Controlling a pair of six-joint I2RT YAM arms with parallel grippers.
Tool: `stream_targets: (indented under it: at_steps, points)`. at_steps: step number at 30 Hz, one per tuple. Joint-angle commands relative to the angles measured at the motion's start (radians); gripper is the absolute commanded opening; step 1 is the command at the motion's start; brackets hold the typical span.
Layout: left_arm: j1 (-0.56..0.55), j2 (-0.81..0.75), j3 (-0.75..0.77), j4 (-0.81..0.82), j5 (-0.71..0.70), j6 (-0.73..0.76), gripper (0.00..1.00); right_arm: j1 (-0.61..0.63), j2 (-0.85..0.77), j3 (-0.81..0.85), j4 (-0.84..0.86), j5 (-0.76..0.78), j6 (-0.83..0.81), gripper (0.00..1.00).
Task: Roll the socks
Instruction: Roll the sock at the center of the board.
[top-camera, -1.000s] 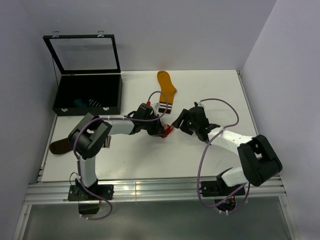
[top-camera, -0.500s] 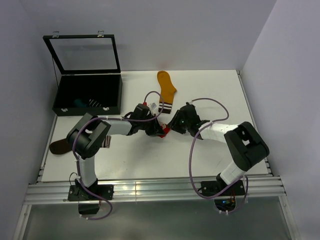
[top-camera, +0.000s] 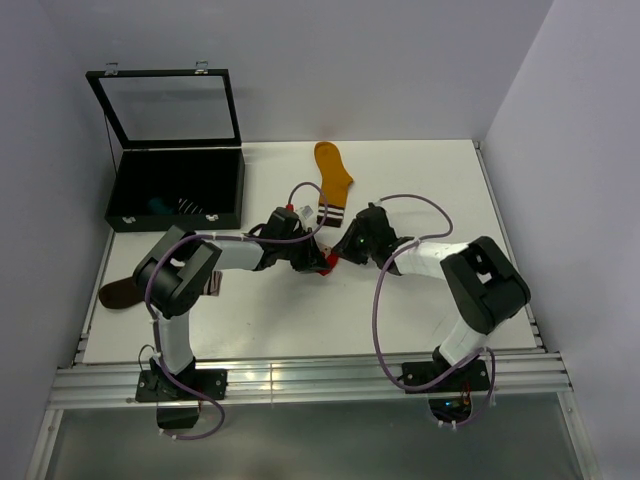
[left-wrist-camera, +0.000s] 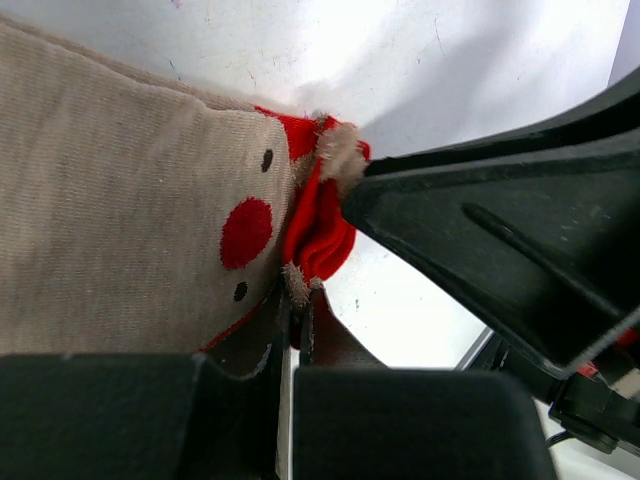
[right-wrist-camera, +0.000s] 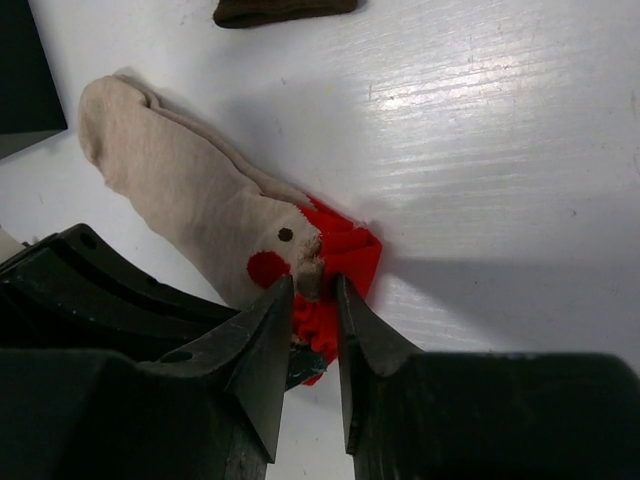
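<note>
The beige sock (right-wrist-camera: 190, 200) lies flat on the white table (top-camera: 300, 310), about in the middle, between the 2 arms. Its body is beige, its end is red, and near the end there are 1 red spot and 2 small dark dots. The red end is bunched up into a little heap.

The left gripper (left-wrist-camera: 297, 300) has its fingers pressed together. A thin edge of the fabric, at the side of the red end, is pinched between them.

The right gripper (right-wrist-camera: 312, 290) comes from the opposite side. Its fingers stand with only a narrow gap, and the bunched beige and red fabric fills this gap, but the fingers are still closing and don't pinch it yet. In the top view the 2 grippers are just beside each other, with the red end between them.

The mustard sock (top-camera: 333, 175) lies farther back on the table, its striped cuff towards the grippers but apart from them. The brown sock (top-camera: 118, 293) lies at the left edge of the table. The black case (top-camera: 175, 222) stands at the back left with its lid (top-camera: 170, 108) up. Inside are a teal sock (top-camera: 158, 207) and a striped sock (top-camera: 186, 205), too small to see in detail.
</note>
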Motion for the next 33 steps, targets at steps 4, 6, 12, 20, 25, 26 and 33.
stream_targets:
  at_steps: [4, 6, 12, 20, 25, 26, 33]
  points:
    - [0.004, 0.011, 0.019, -0.006, 0.007, -0.01, 0.01, 0.007, 0.056, 0.058, 0.026, 0.003, 0.013, 0.3]
    - [0.004, 0.013, 0.023, -0.01, 0.004, -0.009, 0.01, 0.009, 0.084, 0.072, 0.02, 0.01, 0.01, 0.29]
    - [0.001, -0.027, 0.019, -0.042, -0.035, 0.002, 0.06, 0.007, 0.164, 0.115, -0.055, 0.031, 0.006, 0.25]
    - [-0.037, -0.108, 0.033, -0.141, -0.173, 0.074, 0.12, 0.015, 0.159, 0.138, -0.086, 0.046, -0.014, 0.24]
    - [-0.043, -0.084, 0.039, -0.141, -0.167, 0.069, 0.06, 0.05, 0.112, 0.164, -0.107, 0.072, -0.057, 0.24]
    - [-0.043, -0.078, 0.04, -0.141, -0.166, 0.068, 0.05, 0.055, 0.092, 0.17, -0.113, 0.082, -0.062, 0.24]
    - [-0.042, -0.07, 0.04, -0.141, -0.16, 0.065, 0.03, 0.085, 0.053, 0.21, -0.153, 0.099, -0.083, 0.31]
